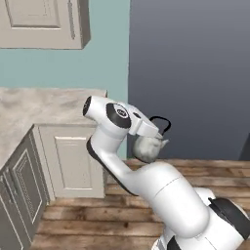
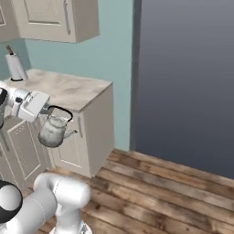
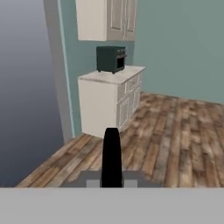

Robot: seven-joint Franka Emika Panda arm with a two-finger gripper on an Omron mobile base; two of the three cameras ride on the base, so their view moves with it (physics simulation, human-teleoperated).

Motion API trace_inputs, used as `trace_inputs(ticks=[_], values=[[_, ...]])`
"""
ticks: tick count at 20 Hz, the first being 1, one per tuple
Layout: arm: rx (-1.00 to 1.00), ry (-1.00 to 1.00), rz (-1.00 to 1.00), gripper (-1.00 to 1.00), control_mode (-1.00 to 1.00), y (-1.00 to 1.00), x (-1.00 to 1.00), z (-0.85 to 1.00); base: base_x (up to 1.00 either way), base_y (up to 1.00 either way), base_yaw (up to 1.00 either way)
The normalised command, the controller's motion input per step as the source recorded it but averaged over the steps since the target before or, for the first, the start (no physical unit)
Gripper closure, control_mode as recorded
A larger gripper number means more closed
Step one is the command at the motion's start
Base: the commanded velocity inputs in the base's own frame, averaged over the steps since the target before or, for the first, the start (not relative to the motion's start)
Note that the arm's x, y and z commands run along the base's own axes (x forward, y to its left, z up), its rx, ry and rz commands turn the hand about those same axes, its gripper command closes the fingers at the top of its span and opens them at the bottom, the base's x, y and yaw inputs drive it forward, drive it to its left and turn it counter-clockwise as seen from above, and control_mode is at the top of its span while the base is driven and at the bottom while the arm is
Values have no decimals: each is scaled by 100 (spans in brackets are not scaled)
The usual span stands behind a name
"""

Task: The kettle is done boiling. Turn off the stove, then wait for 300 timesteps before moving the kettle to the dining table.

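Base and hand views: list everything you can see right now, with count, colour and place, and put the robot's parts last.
kettle: one, silver-grey with black handle, hanging from the gripper above the floor
counter: one, beige marbled top on pale cabinets, by the teal wall
paper towel roll: one, white, on the counter's far end
wall cabinets: two, cream, one above the counter and one above the toaster oven
toaster oven: one, dark green, on a separate small cabinet
floor: brown wood planks
arm: one, white with dark joints
gripper: one, fingers shut on the kettle's handle
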Motion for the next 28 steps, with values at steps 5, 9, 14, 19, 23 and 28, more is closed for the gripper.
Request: trace_inputs(ticks=[5,9,14,19,23,28], values=[[0,0,0,100,100,0,0,0,-1,18,-53],[0,0,0,100,100,0,0,0,0,16,-52],[0,0,0,100,100,0,0,0,0,16,-52],[0,0,0,100,100,0,0,0,0,16,-51],[0,0,0,100,100,0,0,0,1,12,-51],[0,0,0,100,100,0,0,0,0,10,-50]])
